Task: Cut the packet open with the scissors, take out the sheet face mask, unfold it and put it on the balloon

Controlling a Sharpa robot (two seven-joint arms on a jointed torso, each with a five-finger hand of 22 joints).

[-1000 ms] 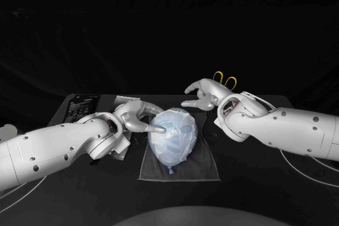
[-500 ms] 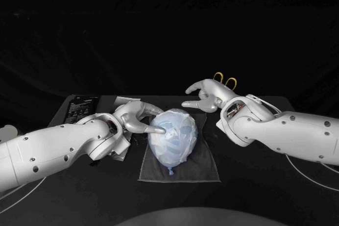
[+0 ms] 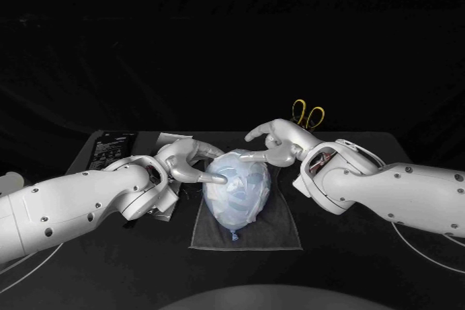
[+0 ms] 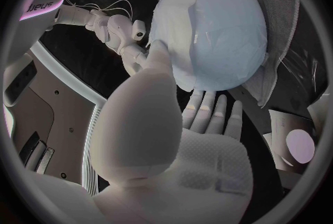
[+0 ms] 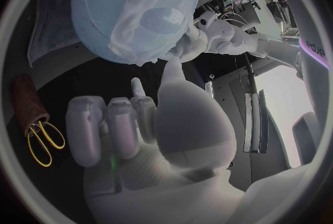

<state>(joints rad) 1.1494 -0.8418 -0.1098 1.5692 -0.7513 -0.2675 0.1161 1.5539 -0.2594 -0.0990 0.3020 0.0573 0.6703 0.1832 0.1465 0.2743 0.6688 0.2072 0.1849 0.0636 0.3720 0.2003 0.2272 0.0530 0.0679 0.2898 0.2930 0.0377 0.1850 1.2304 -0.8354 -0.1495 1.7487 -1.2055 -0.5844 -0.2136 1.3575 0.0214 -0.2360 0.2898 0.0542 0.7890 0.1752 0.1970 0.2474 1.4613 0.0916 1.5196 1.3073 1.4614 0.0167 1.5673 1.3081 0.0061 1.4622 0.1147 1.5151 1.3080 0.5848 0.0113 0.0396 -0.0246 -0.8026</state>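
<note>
Balloon (image 3: 232,212) lies mid-table on the mat (image 3: 283,224), long axis running away from you, mask (image 3: 244,175) on top; your left hand (image 3: 184,161) holds its left side between thumb and fingers, your right hand (image 3: 276,143), empty, fingers apart, sits at its far end.

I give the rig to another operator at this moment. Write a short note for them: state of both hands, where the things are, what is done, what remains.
Left robot hand: holds the side of the balloon between thumb and fingers.
Right robot hand: holds nothing; fingertips at the balloon's far end, on the sheet mask.
The balloon lies on a grey cloth mid-table, with the mask draped over it. The scissors lie on the table's far side, beyond the right robot hand.
Done: mask out, unfolded, on the balloon.
Left: probably only smoothing the mask edges, then drawing both hands away.
</note>
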